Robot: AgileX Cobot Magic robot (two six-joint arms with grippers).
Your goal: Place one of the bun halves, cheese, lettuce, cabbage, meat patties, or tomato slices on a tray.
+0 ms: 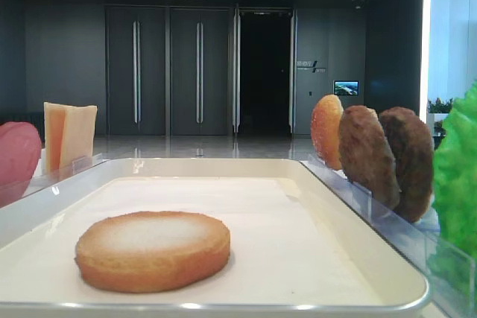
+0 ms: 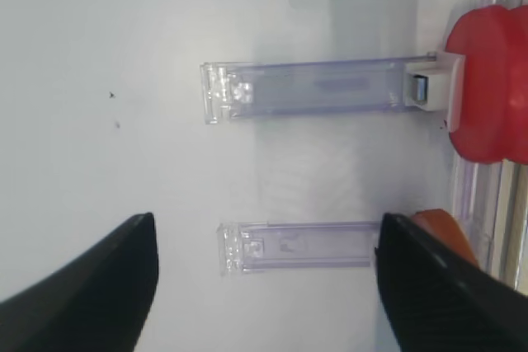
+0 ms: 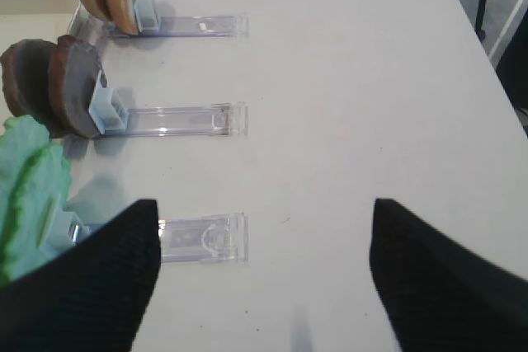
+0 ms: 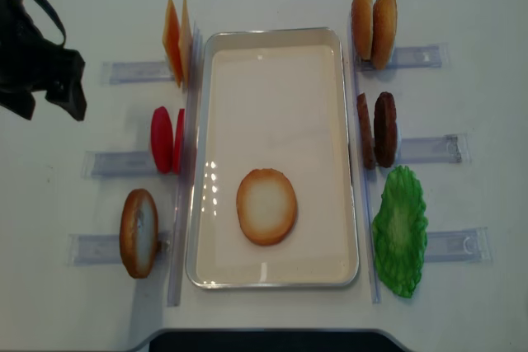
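One bun half [image 4: 266,206] already lies flat inside the tray [image 4: 273,282], pale face up, so the placing the task asks for looks done for at least one piece; whether more pieces are meant to follow cannot be told from the task alone. The left gripper [image 2: 264,286] hangs over bare table with its jaws spread wide and nothing between them; ahead of its fingertips lie two clear plastic holders [image 2: 318,88], and beyond those stand the tomato slices [image 2: 488,84], with the tray further off on that side. The right gripper [image 3: 264,278] is likewise wide apart and empty, with the meat patties [image 3: 54,88] and the lettuce [image 3: 29,191] off to one side of it, upright in their holders just beside the tray. The cheese [image 4: 177,39] and the remaining bun halves [image 4: 373,21] stand untouched in their racks around the tray.
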